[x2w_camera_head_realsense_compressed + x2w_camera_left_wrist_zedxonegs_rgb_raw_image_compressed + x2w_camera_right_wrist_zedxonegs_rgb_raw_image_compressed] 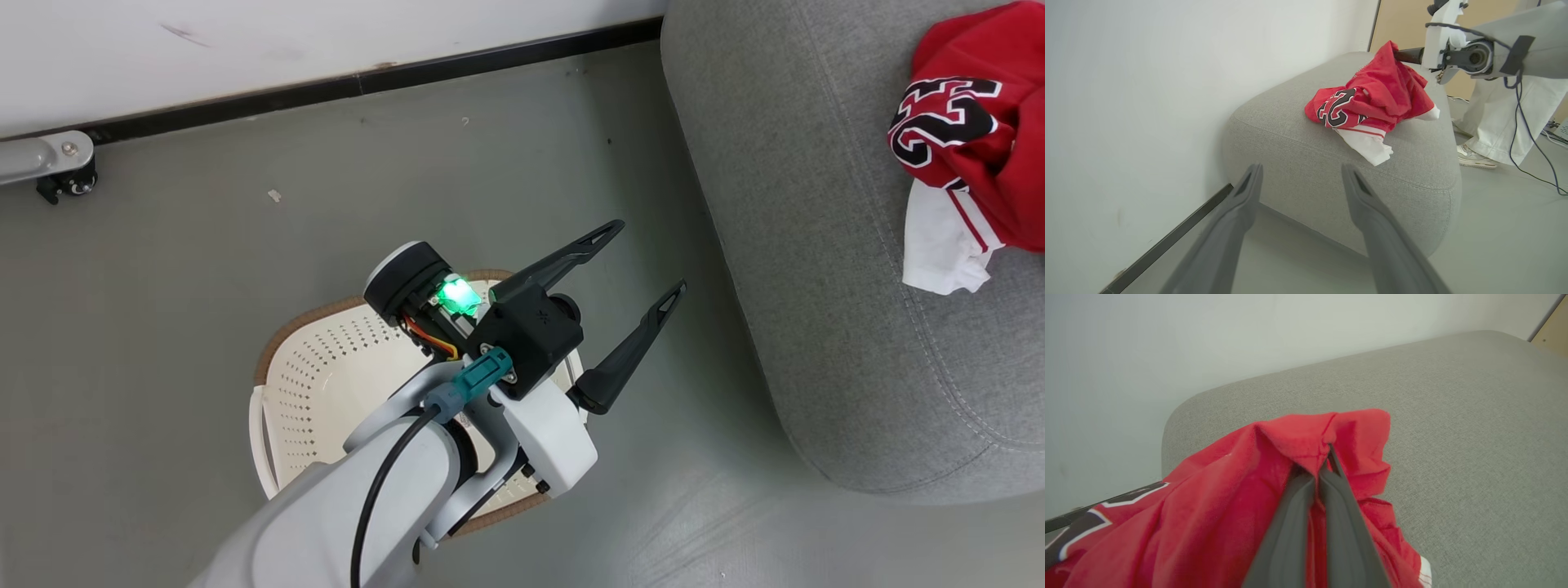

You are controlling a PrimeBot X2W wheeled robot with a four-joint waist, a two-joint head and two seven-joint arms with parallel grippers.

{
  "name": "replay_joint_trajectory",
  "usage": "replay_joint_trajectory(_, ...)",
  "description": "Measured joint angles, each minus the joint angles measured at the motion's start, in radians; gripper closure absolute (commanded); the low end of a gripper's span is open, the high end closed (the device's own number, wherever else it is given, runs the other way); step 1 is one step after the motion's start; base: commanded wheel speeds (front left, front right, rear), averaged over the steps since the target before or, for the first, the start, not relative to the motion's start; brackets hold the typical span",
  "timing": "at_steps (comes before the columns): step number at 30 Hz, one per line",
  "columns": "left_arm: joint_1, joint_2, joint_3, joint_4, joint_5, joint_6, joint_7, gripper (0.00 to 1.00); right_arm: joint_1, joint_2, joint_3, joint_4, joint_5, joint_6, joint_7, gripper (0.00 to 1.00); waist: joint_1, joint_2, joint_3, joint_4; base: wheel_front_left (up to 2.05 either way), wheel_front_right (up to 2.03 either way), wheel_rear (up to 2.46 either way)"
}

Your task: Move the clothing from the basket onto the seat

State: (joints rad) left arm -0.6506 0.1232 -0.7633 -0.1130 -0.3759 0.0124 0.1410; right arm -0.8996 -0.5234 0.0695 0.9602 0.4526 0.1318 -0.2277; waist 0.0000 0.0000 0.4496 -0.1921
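Observation:
The red clothing [976, 135] with a black-and-white "23" lies bunched on the grey seat [816, 269], white lining hanging toward its edge. My right gripper [1326, 457] is shut on a fold at the top of the clothing [1220, 498], lifting that fold into a peak above the seat [1474, 428]. In the left wrist view the clothing [1372, 96] sits on the seat's [1298, 155] top, toward the right. My left gripper [647, 257] hangs open and holds nothing, above the floor between the cream basket [314, 384] and the seat. My left arm hides much of the basket.
A white wall with a black baseboard [367, 82] runs behind the basket and seat. A grey caster leg [53, 163] stands at the far left. A person's legs in pale trousers [1494, 118] stand beyond the seat, with cables trailing on the floor.

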Motion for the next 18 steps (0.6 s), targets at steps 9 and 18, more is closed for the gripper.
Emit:
replay_joint_trajectory(9,0.0,0.001,0.006,0.021,0.001,-0.007,-0.01,0.0,-0.001,0.062,0.007,0.02,-0.006,0.0,-0.011,0.0,0.0,0.0,0.012,-0.005,0.0,0.0,0.0)
replay_joint_trajectory(18,0.0,0.002,0.018,0.045,-0.001,-0.007,-0.03,0.0,0.038,0.067,0.026,-0.007,-0.006,0.0,-0.02,0.0,0.0,0.0,-0.004,-0.023,0.0,0.0,0.0)
